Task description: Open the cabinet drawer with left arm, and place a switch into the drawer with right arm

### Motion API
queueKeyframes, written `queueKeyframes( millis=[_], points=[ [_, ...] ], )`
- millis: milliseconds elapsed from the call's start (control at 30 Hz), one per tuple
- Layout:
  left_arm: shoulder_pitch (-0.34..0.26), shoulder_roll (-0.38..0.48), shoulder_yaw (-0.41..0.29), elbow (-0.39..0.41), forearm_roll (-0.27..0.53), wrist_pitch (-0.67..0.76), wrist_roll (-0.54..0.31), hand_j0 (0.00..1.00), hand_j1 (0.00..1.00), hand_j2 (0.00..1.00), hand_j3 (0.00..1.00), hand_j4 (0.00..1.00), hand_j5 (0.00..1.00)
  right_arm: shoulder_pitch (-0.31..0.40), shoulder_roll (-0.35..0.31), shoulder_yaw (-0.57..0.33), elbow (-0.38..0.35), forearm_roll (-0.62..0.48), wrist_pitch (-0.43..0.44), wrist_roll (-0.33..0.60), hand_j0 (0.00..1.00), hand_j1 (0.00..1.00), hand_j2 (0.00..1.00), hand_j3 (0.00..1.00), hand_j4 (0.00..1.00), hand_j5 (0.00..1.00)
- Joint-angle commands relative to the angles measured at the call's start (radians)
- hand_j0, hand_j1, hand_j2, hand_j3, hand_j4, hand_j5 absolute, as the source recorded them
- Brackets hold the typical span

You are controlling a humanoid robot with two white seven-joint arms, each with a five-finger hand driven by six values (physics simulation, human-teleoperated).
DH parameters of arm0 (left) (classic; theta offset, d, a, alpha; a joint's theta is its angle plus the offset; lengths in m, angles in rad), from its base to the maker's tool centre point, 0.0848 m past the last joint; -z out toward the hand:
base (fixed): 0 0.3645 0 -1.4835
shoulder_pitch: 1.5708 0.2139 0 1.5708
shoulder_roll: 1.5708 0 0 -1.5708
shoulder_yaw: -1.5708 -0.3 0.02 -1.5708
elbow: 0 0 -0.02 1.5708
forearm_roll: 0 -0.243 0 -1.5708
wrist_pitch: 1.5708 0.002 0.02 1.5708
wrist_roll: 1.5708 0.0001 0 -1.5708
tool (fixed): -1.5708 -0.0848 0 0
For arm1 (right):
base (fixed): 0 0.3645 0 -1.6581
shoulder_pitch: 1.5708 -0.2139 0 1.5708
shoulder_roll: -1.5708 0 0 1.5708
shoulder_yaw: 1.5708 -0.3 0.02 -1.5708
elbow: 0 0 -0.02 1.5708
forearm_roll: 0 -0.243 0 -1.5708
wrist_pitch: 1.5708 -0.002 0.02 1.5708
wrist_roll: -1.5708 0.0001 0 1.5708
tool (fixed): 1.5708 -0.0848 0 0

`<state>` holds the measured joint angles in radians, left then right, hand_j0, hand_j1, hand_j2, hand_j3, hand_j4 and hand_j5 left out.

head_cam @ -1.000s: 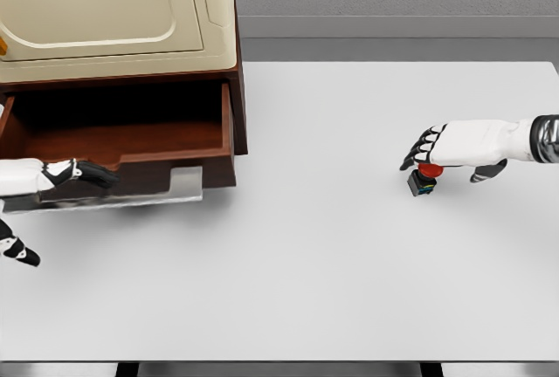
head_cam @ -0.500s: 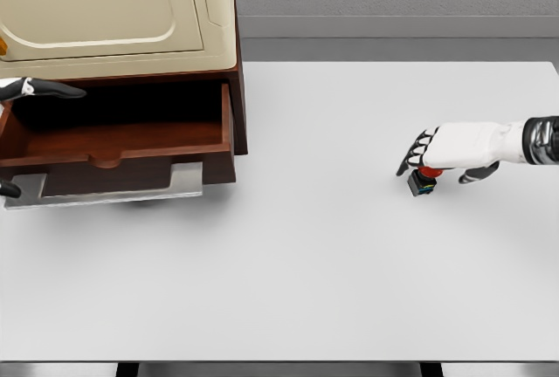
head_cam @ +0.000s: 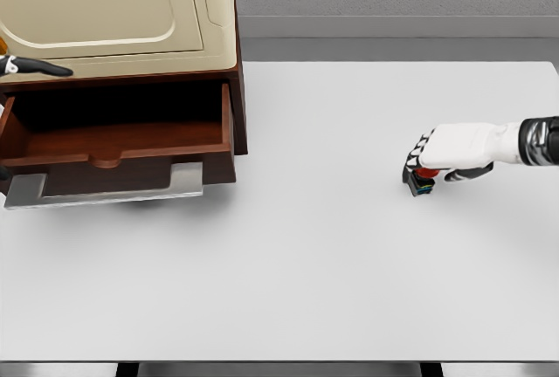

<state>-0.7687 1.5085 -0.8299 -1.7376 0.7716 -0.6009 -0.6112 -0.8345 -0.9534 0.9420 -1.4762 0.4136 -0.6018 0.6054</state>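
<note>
Looking down from the head camera, I see the drawer [head_cam: 118, 154] pulled well out of the cabinet [head_cam: 122, 19], its brown floor bare and its silver handle plate [head_cam: 105, 189] facing me over the counter [head_cam: 306, 263]. I judge the opening step done, so the placing is what remains.

My right hand [head_cam: 425, 167] reaches in from the right edge and sits over the switch [head_cam: 421, 181], a small dark block with a red cap, which rests on the counter far right of the cabinet. The fingers [head_cam: 417, 152] are curled down around its top; I read that as closing on the switch, though I cannot tell how firm the hold is, and the switch looks not yet lifted.

Of my left hand [head_cam: 26, 66] only dark fingertips show at the far left edge, lying over the cabinet top just above the drawer mouth. I cannot tell whether it is spread or curled. Parked there, it seems clear of the drawer so the other arm can come in.

Between switch and drawer the counter offers a wide, unobstructed run. The things to mind are the drawer's raised right wall [head_cam: 227, 128] and front lip: I think the switch must go over them, then down into the tray.
</note>
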Motion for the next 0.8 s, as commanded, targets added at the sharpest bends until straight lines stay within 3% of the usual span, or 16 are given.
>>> queueKeyframes(
  millis=[0,267,433,767],
  points=[
    [0.000,0.001,0.009,0.001,0.009,0.003,0.000,1.00,1.00,1.00,1.00,1.00,1.00,0.000,0.002,0.004,0.001,0.014,-0.009,0.005,0.61,0.61,0.61,0.61,0.61,0.61],
    [0.000,0.002,0.018,0.003,0.009,0.003,0.000,1.00,1.00,1.00,1.00,1.00,1.00,-0.002,0.001,-0.006,0.004,0.011,-0.009,0.005,0.45,0.45,0.45,0.45,0.45,0.45],
    [0.000,0.002,0.020,0.003,0.009,0.003,0.000,1.00,1.00,1.00,1.00,1.00,1.00,-0.015,0.018,-0.032,0.007,-0.005,-0.009,0.005,0.44,0.44,0.44,0.44,0.44,0.44],
    [0.000,-0.001,0.020,0.001,0.009,0.001,0.000,1.00,1.00,1.00,1.00,1.00,1.00,-0.087,0.064,-0.042,0.008,-0.139,-0.009,0.005,0.44,0.44,0.44,0.44,0.44,0.44]
  ],
)
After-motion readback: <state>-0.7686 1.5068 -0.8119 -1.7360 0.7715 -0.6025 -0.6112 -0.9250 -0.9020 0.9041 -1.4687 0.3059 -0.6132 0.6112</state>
